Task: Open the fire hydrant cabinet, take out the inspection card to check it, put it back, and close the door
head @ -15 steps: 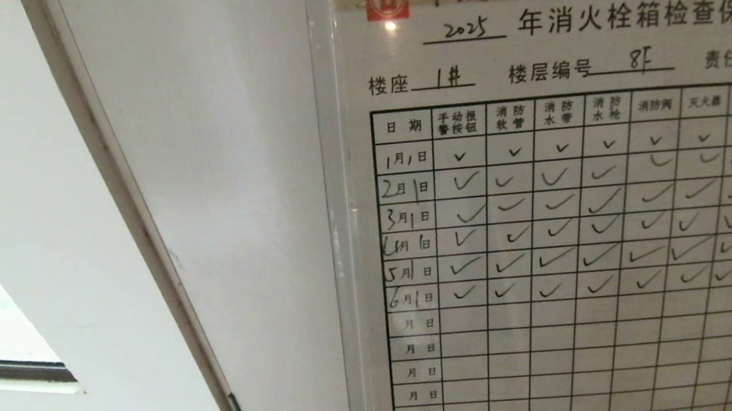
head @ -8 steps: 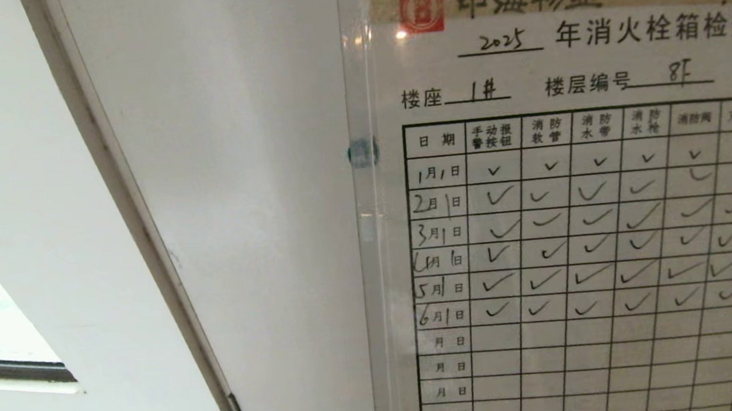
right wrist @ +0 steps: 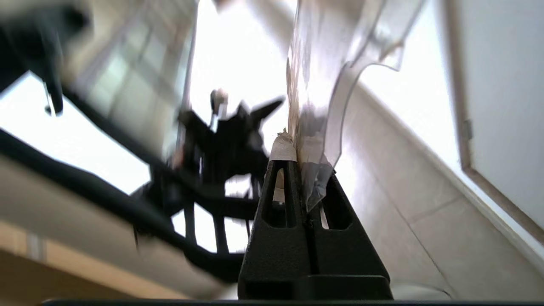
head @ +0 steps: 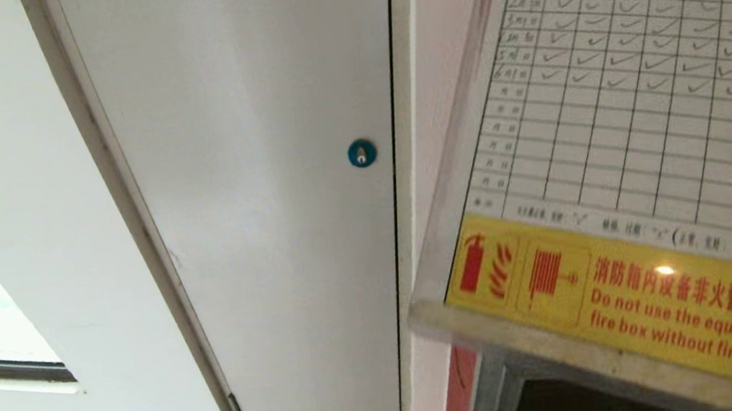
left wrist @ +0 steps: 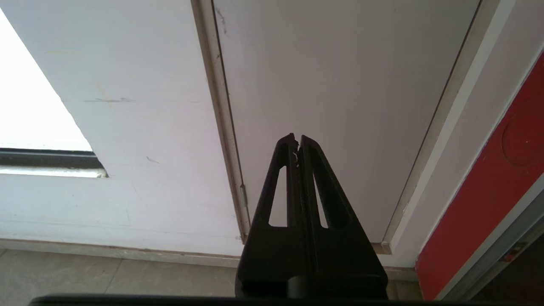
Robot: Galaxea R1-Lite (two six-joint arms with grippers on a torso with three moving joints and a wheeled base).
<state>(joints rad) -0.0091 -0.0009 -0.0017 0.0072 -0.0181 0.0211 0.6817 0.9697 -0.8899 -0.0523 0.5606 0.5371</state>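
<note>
Right tool [right wrist: 299,163] clamped on the lower edge of the inspection card [head: 638,105], held tilted before the head camera, right of the white panel door [head: 251,196]. Left tool [left wrist: 297,142] closed, idle, empty. Best kept steady, grip firm, grid legible.

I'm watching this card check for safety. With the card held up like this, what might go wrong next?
1. The right gripper pinches the inspection card only at its yellow end, so the tilted sheet might slip or bend.
2. The card's long free end sticks up beside the white panel door and could catch it, or the cabinet frame, when returned.
</note>
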